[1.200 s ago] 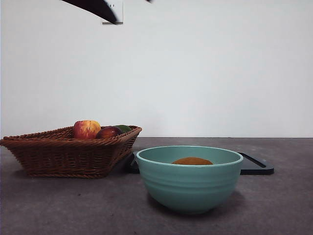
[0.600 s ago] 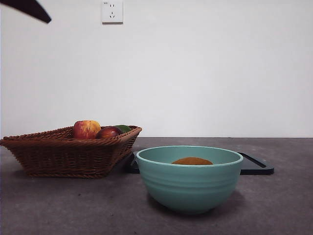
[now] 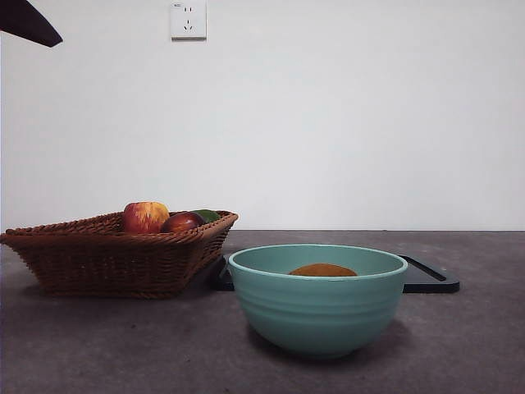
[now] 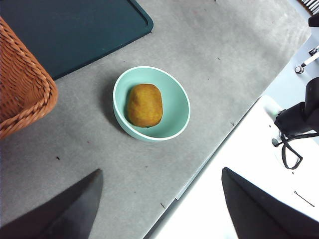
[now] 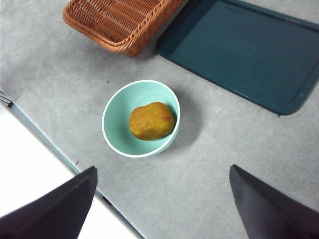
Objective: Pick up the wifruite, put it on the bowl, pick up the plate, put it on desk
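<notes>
Wicker basket (image 3: pixel 115 254) at the left of the front view holds a red-and-yellow apple (image 3: pixel 145 217) and a dark red fruit (image 3: pixel 182 222). Behind it and to its right lies a flat dark tray (image 3: pixel 431 279), partly hidden by the teal bowl (image 3: pixel 318 308) that stands nearest the camera on the grey desk (image 3: pixel 98 345). The wifruite (image 3: pixel 322 270) rests inside the bowl, only its top showing above the rim. A black arm tip (image 3: pixel 29 23) shows at the upper left corner. Seen from above, the left gripper (image 4: pixel 159 209) and the right gripper (image 5: pixel 162 204) hang high on either side of the bowl, jaws spread wide and holding nothing.
</notes>
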Robot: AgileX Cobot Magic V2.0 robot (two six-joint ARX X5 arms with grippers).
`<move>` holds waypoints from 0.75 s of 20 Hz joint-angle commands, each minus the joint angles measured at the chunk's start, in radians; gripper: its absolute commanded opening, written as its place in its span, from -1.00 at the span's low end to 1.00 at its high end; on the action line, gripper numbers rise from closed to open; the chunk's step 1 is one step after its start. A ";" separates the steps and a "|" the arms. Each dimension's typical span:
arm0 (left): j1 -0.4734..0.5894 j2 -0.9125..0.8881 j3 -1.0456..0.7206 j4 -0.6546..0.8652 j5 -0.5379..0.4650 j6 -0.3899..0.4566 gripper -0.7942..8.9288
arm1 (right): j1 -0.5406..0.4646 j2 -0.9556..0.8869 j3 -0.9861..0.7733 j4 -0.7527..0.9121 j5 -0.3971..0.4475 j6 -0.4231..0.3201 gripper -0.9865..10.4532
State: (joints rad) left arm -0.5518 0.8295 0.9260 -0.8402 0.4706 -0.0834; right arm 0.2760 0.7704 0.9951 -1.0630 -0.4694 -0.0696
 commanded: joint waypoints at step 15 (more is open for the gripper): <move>-0.006 0.006 0.008 0.006 0.003 0.019 -0.06 | 0.175 0.084 -0.272 0.364 0.042 0.343 -0.22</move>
State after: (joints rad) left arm -0.5518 0.8295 0.9260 -0.8410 0.4706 -0.0834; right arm 0.4435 0.8421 0.7204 -0.7132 -0.4332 0.2268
